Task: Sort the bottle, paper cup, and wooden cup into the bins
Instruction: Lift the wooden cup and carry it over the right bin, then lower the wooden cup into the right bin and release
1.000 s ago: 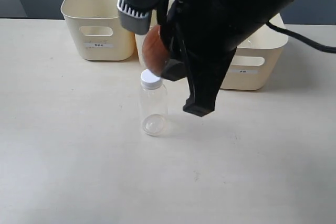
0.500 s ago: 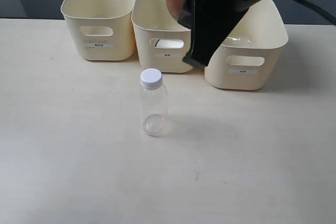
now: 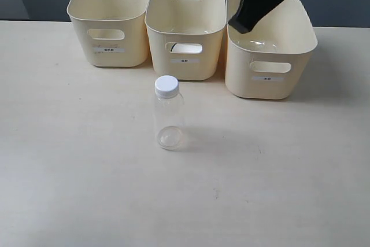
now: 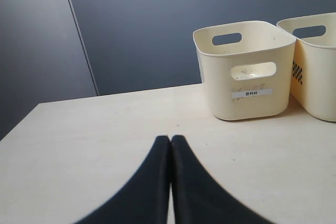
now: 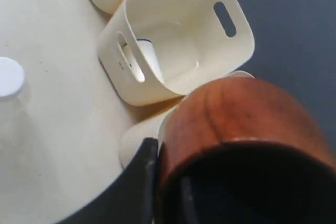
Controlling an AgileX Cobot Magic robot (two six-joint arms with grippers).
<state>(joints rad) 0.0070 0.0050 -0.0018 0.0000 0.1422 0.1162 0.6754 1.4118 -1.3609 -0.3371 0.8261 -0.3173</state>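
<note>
We count three bins (image 3: 185, 33), one bottle (image 3: 169, 120); our right gripper (image 3: 254, 4) grasps one wooden cup (image 5: 236, 124) above them

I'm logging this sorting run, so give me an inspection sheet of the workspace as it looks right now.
Surface: pale table, bare apart from the job's things.
Job's things: bottle upright in front of the middle bin; white paper cup inside that bin; wooden cup held above the right bin; left bin shows nothing inside.
Clutter: nothing seen.
Grippers: left gripper shut, empty, well above the table; right gripper shut on the wooden cup.
Cables: black cable by the right arm.
Surroundings: dark wall behind the table.
</note>
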